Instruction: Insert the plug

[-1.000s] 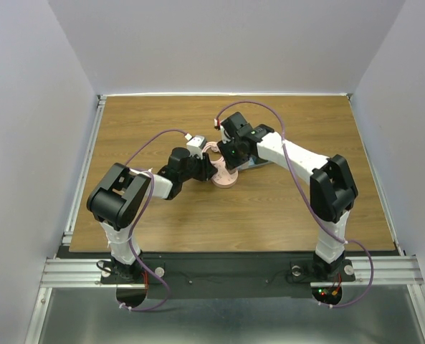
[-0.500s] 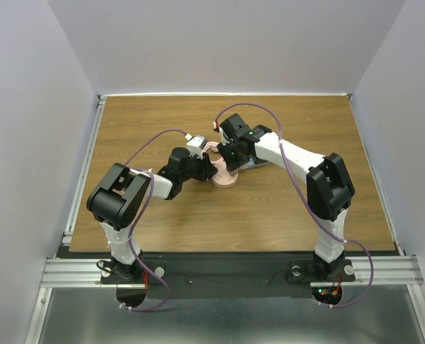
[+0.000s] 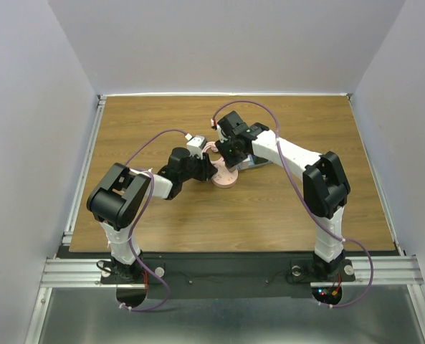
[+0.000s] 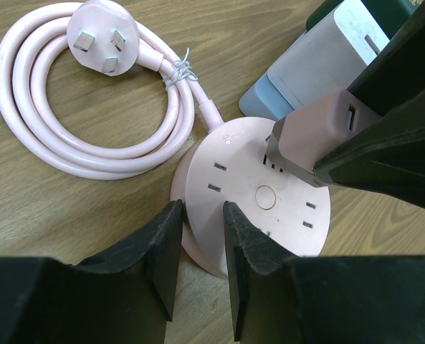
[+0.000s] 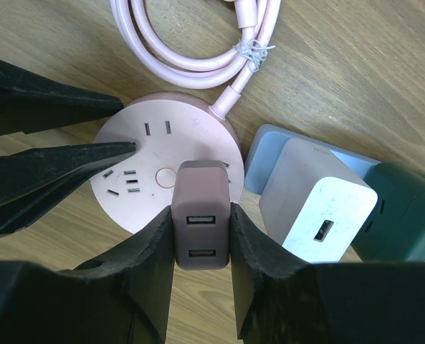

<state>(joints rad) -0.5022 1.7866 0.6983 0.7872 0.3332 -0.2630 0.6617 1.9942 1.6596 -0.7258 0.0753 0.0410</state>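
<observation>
Centre of a wood-grain table [image 3: 269, 215], from overhead and from both wrists: pinched tight between the black fingers of the right gripper [image 5: 201, 211], a dusty mauve rectangular USB charger plug [image 5: 201, 190], two ports facing the wrist camera, lower end down against the top face of a round pale-pink plastic socket hub [image 5: 190, 136], on the side nearest the spare adapters; prongs hidden, so impossible to tell whether seated in a slot; closed narrow on the hub's opposite rim, the left gripper [image 4: 201, 215], fingers almost together with the disc's edge between them; running from the hub's side, a pale-pink cable [image 4: 83, 159] coiled flat on the wood and bound with a thin wire twist, ending in a three-pin plug [image 4: 101, 32] lying pins-up on the coil; just beside the hub, bunched together, a white charger block [image 5: 316, 201] with a single port, a light-blue flat block [image 5: 262, 154] partly under it, and a dark green box [image 5: 402, 215] at the frame's edge.
</observation>
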